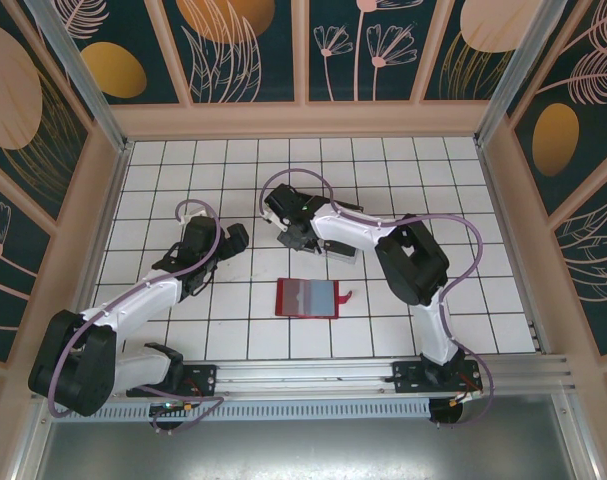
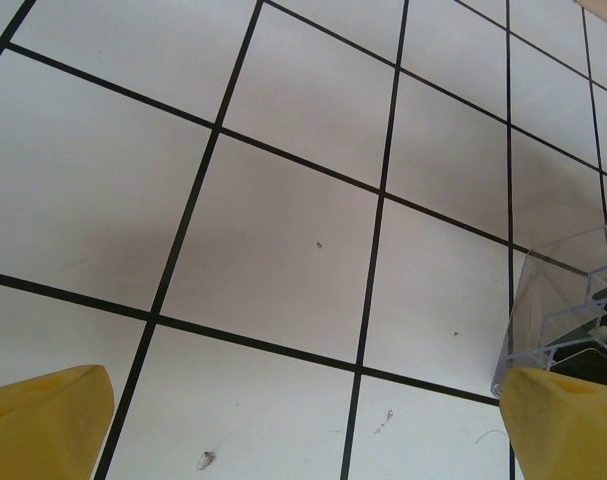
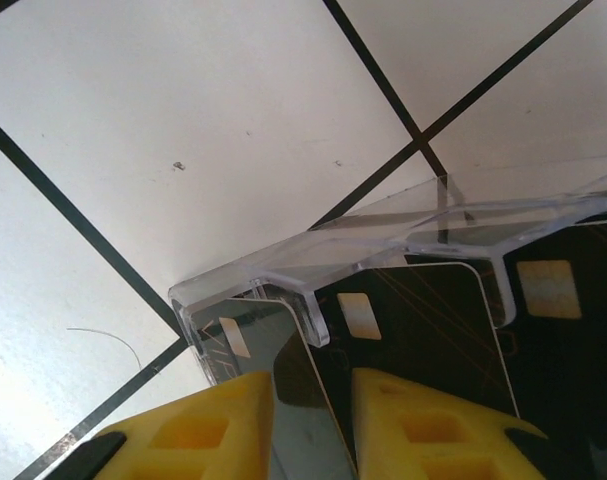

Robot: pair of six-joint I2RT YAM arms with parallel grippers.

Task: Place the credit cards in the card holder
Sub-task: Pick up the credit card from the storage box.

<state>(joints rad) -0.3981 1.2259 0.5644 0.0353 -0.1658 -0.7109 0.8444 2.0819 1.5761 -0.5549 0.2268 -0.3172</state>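
The card holder point(image 1: 308, 297), a red wallet, lies open on the table's front middle, grey pockets up and snap tab at its right. Behind it, my right gripper point(image 1: 283, 228) reaches into a clear slotted rack point(image 3: 313, 255) that holds black credit cards upright. In the right wrist view the right gripper point(image 3: 311, 383) straddles the end card point(image 3: 283, 345). Its jaws stand a little apart, the right finger against the card. Two more cards point(image 3: 423, 310) stand in the slots beside it. My left gripper point(image 1: 235, 240) hovers wide open just left of the rack, nothing between its fingers point(image 2: 53, 420).
The rack's clear corner point(image 2: 568, 290) shows at the right edge of the left wrist view, close to the left gripper's right finger. White gridded table point(image 1: 433, 180) is fenced by tan walls point(image 1: 113, 190). A metal rail point(image 1: 313, 375) runs along the near edge.
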